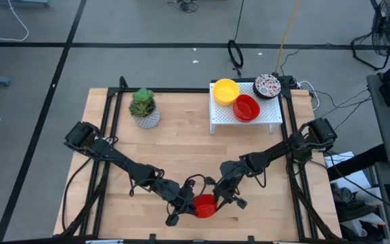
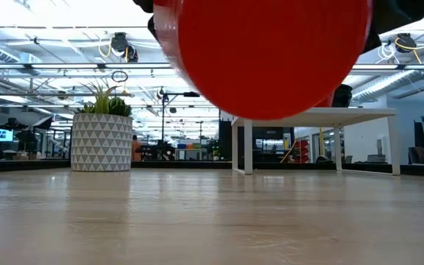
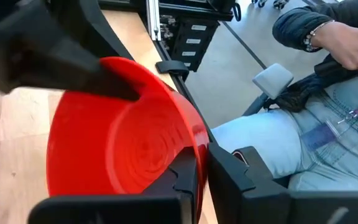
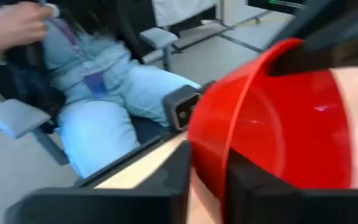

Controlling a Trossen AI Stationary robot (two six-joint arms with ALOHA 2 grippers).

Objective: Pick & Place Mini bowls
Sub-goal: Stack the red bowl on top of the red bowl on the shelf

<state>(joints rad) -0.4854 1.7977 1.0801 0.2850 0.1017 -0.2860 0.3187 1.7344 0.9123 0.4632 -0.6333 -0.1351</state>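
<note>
Precariously held aloft over the bench's (image 1: 181, 146) near edge: red mini bowl (image 1: 204, 205), rim pinched by both left tool (image 1: 185, 201) and right tool (image 1: 222, 196). Could drop or twist if released unevenly.

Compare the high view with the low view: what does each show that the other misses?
Only the high view shows both arms meeting at the table's near edge, the left gripper and right gripper on the red bowl, plus the yellow bowl, second red bowl and speckled bowl on the white shelf. Only the low view shows the held bowl lifted clear of the tabletop. Both show the potted plant.
</note>
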